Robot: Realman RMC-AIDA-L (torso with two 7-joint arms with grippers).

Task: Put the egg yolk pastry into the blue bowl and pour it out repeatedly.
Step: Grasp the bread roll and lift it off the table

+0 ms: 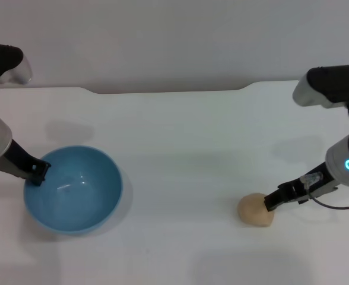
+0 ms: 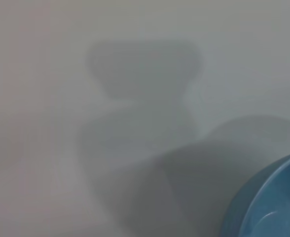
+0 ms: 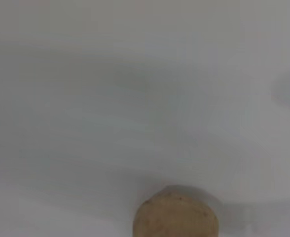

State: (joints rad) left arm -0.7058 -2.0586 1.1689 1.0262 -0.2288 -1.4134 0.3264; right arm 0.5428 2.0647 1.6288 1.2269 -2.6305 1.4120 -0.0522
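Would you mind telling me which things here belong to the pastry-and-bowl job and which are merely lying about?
Part of the job:
- egg yolk pastry, on the table at the right gripper
- blue bowl, upright, with the left gripper at its rim

Lying about:
- nothing loose; only the white table itself

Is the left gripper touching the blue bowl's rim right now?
Touching. In the head view the left gripper sits on the blue bowl at its left rim, overlapping the edge with no gap. The left wrist view shows only the bowl's edge.
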